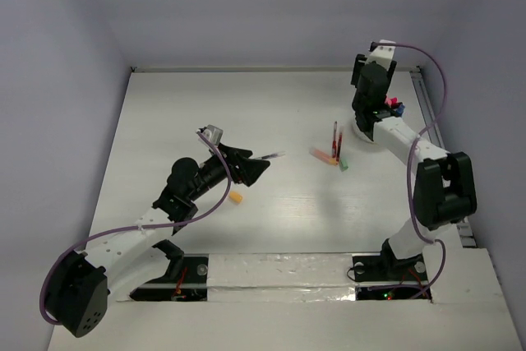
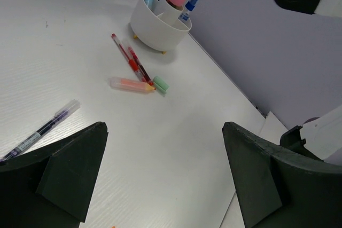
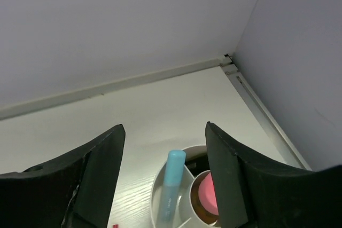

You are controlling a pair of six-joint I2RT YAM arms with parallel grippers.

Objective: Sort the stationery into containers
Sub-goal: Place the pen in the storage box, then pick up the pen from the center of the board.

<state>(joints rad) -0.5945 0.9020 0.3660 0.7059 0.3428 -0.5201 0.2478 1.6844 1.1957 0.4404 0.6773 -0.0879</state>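
The left gripper (image 2: 164,127) hangs well above the table (image 2: 59,41), its two fingers spread wide with nothing between them. The thin grey pen (image 2: 45,131) lies flat just outside one finger, so I judge that this pen is the next thing to take. To do it well, the gripper should shift toward the pen, turn until the fingers stand across its length, and close near its middle, because so thin a pen can roll or tip. A small orange piece (image 1: 236,197) lies near, beside the arm. Further right, two red pens (image 2: 122,49), an orange highlighter (image 2: 131,85) and a pale-green marker (image 2: 159,85) lie close together near the white cup (image 2: 155,33), which holds a pale-blue marker (image 3: 171,185) and a pink marker (image 3: 209,196). The right gripper (image 3: 165,129) hovers above that cup, fingers apart and empty.
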